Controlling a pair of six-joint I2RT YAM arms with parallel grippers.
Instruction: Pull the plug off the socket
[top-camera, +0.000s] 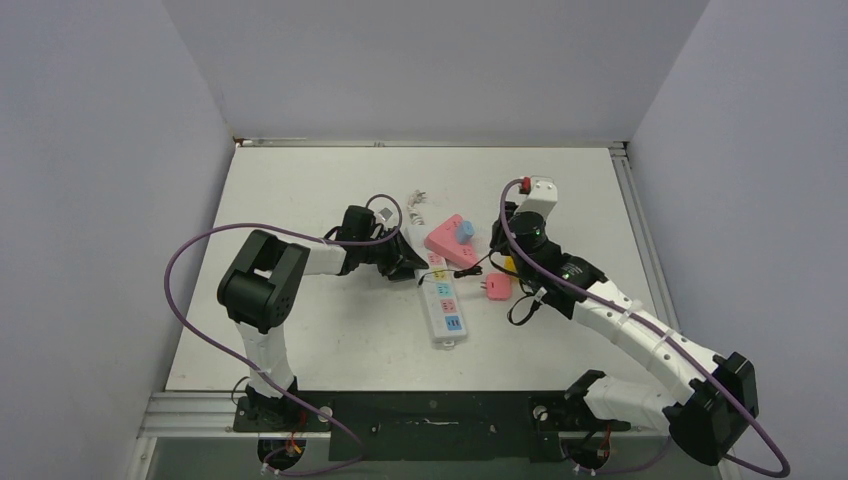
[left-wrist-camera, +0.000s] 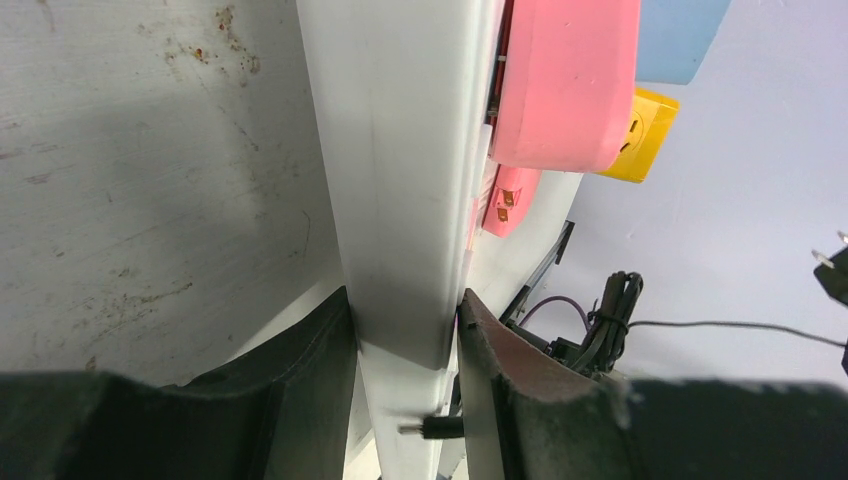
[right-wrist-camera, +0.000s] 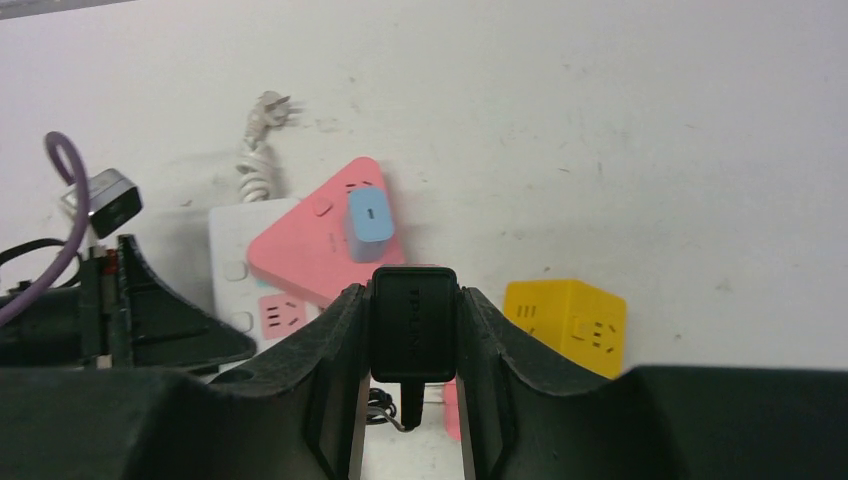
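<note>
Top view, power strip (top-camera: 446, 305): it lies near the middle of the bench (top-camera: 300, 340), coloured outlets up. The left pincer (top-camera: 414, 264) pins its far end, likely so the strip cannot slide as the plug (right-wrist-camera: 413, 320) is drawn.
Top view, clutter: a pink block (top-camera: 445, 242) carrying a blue adapter (top-camera: 466, 229) sits at the strip's far end, with a yellow cube (top-camera: 509, 264) near it.
Left wrist, grip: both fingers (left-wrist-camera: 320, 350) are closed narrow on the strip's white sides, an anchoring hold.
Left wrist, right edge: a black piece with bare prongs (left-wrist-camera: 826, 256) hangs in the air, seemingly the plug. A thin wire (left-wrist-camera: 720, 325) runs below it.
Right wrist, right pincer (right-wrist-camera: 413, 330): it is clamped on the black plug body, raised above the bench and apart from the strip.
Judgement: the plug looks free of the socket, and little seems left except setting it down.
</note>
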